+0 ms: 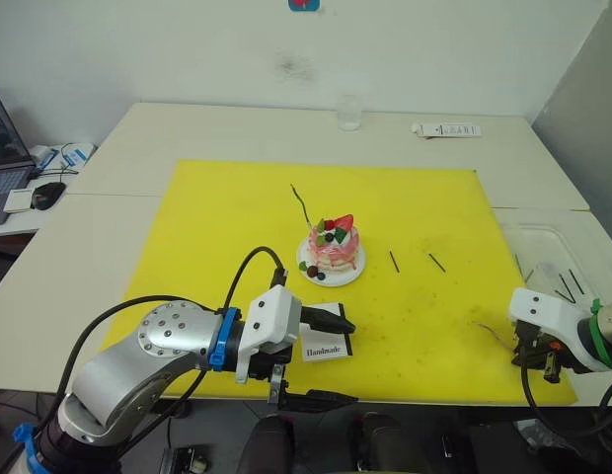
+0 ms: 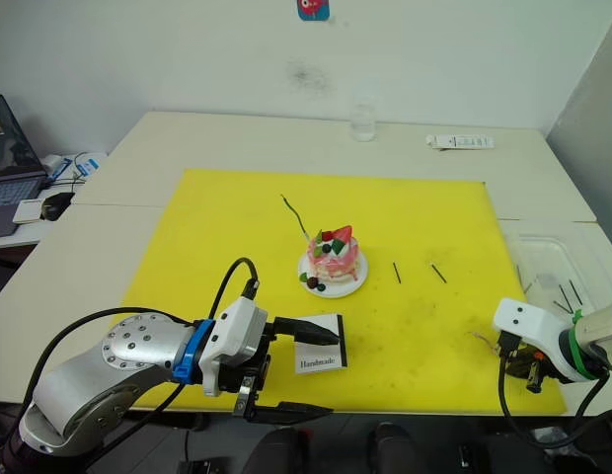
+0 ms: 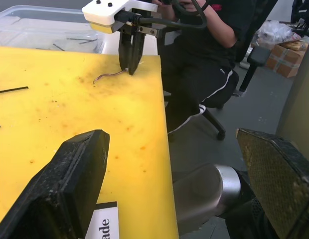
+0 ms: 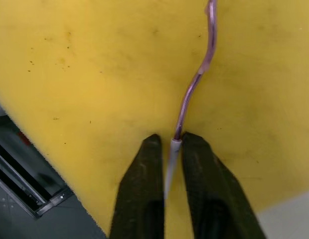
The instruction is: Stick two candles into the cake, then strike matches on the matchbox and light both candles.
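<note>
The pink cake point(image 1: 331, 252) sits on its white plate mid-mat, with the greenish candle point(image 1: 301, 205) stuck in it and leaning back-left. The brownish-pink candle point(image 4: 194, 84) lies on the yellow mat point(image 1: 237, 227) near the front right corner. My right gripper point(image 4: 169, 142) is shut on its white stick end. It also appears from the left wrist, as the right gripper point(image 3: 130, 69) over the pink candle point(image 3: 109, 75). My left gripper point(image 1: 331, 360) is open at the mat's front edge, one finger over the matchbox point(image 1: 326, 348). Two matches point(image 1: 394, 261) lie right of the cake.
A clear plastic tray point(image 1: 553, 247) holding more dark sticks stands off the mat's right side. At the back are a glass point(image 1: 348, 114) and a white remote-like bar point(image 1: 446, 129). A seated person in black point(image 3: 204, 59) is beyond the front table edge.
</note>
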Robot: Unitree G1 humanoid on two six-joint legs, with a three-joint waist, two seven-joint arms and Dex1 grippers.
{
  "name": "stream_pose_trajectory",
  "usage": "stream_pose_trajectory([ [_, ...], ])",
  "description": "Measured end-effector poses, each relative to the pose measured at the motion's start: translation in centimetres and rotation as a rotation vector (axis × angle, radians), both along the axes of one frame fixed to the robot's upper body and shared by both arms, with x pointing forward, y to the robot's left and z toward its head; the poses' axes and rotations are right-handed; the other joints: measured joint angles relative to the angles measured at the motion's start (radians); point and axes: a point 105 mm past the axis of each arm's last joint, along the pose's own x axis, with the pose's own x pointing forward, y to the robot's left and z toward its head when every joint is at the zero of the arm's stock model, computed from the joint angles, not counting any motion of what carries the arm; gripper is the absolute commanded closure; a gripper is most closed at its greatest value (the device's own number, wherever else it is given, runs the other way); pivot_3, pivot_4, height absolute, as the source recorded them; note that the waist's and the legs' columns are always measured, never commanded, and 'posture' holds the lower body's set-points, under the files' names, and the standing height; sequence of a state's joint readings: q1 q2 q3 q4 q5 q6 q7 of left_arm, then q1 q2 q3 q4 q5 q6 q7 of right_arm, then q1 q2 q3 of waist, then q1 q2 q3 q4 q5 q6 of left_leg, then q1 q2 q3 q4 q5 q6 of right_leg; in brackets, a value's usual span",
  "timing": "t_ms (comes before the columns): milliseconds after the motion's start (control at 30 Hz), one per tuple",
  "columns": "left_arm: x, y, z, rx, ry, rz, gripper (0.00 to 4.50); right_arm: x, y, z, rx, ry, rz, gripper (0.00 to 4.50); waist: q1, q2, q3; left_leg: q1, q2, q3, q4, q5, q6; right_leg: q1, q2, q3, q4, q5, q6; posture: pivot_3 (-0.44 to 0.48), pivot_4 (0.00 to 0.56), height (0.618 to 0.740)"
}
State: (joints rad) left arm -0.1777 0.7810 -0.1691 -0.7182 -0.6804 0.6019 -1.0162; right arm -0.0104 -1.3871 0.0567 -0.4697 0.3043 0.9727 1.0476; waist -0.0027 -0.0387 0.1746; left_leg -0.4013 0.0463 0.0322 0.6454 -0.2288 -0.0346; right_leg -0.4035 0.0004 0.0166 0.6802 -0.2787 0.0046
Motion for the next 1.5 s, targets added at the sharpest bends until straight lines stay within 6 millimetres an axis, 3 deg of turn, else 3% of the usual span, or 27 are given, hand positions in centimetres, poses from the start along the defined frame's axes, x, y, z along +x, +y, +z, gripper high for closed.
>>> stream_pose_trajectory([
  [233, 0.0, 0.3, -0.5, 0.002, 0.003, 0.019, 0.0, 0.5, 0.4, 0.4, 0.043, -0.011, -0.018, 4.45, -0.003, 0.0, 0.0, 0.0, 0.0, 0.001, 0.0, 0.0, 0.0, 0.0, 0.0, 0.001, 0.0, 0.0, 0.0, 0.0, 0.15, 0.74],
  [333, 0.3, 0.9, -0.5, -0.001, 0.002, 0.062, 0.0, 2.0, 2.3, 2.9, 0.164, -0.084, -0.015, 4.45, -0.013, 0.001, 0.0, 0.001, 0.001, 0.001, 0.0, 0.0, 0.0, 0.0, 0.0, 0.001, 0.001, 0.001, -0.001, 0.0, 0.15, 0.74],
  [400, 0.9, 1.5, -0.3, -0.018, -0.016, 0.12, 0.0, 3.7, 4.9, 6.3, 0.319, -0.21, 0.024, 4.45, -0.022, 0.001, 0.0, 0.001, 0.001, 0.0, 0.0, 0.0, 0.0, 0.0, 0.0, 0.0, 0.001, 0.001, -0.001, 0.0, 0.15, 0.74],
  [467, 1.3, 2.0, -0.2, -0.027, -0.027, 0.172, 0.0, 4.8, 7.1, 8.6, 0.452, -0.302, 0.056, 4.45, -0.023, -0.001, -0.001, 0.001, 0.001, -0.002, 0.0, 0.0, 0.0, 0.0, 0.001, -0.001, 0.001, 0.001, -0.001, 0.0, 0.15, 0.74],
  [533, 2.0, 2.5, 0.1, -0.065, -0.037, 0.264, 0.0, 6.4, 10.9, 10.7, 0.674, -0.43, 0.097, 4.45, -0.028, -0.004, -0.001, 0.001, 0.002, -0.002, 0.0, 0.0, 0.0, 0.0, 0.002, 0.0, 0.001, 0.001, -0.001, 0.0, 0.15, 0.74],
  [600, 2.7, 3.0, 0.5, -0.092, -0.064, 0.343, 0.0, 7.1, 13.8, 11.4, 0.814, -0.488, 0.112, 4.45, -0.028, -0.003, -0.001, 0.0, 0.002, -0.002, -0.001, 0.0, 0.0, -0.001, 0.002, -0.001, 0.002, 0.001, -0.001, 0.0, 0.15, 0.74],
  [800, 4.8, 5.1, 2.0, -0.158, -0.149, 0.578, 0.0, 9.8, 18.8, 13.5, 1.111, -0.819, 0.075, 4.45, -0.023, -0.003, -0.001, -0.002, 0.002, 0.0, -0.001, 0.0, 0.0, -0.002, 0.0, 0.001, 0.0, 0.001, -0.001, 0.0, 0.15, 0.74],
  [900, 4.8, 5.5, 2.2, -0.155, -0.152, 0.597, 0.0, 10.8, 20.2, 12.9, 1.173, -0.933, 0.062, 4.45, -0.021, -0.003, -0.001, -0.002, -0.001, 0.001, 0.0, 0.0, 0.0, -0.001, -0.002, 0.001, 0.0, 0.002, 0.0, 0.0, 0.15, 0.74],
  [1200, 5.6, 5.5, 3.7, -0.198, -0.169, 0.616, 0.0, 11.4, 20.2, 8.1, 1.153, -0.988, 0.028, 4.45, -0.024, -0.003, -0.001, 0.0, 0.002, 0.0, 0.0, 0.0, 0.0, -0.001, -0.002, 0.001, 0.002, 0.003, 0.0, 0.0, 0.15, 0.74],
  [1500, 6.4, 6.1, 3.6, -0.176, -0.16, 0.615, 0.0, 10.8, 21.3, 7.5, 1.203, -0.991, 0.042, 4.45, -0.027, -0.002, 0.0, 0.001, 0.002, 0.0, -0.001, 0.0, 0.0, -0.001, 0.0, 0.001, 0.002, 0.003, -0.001, 0.0, 0.15, 0.74],
])
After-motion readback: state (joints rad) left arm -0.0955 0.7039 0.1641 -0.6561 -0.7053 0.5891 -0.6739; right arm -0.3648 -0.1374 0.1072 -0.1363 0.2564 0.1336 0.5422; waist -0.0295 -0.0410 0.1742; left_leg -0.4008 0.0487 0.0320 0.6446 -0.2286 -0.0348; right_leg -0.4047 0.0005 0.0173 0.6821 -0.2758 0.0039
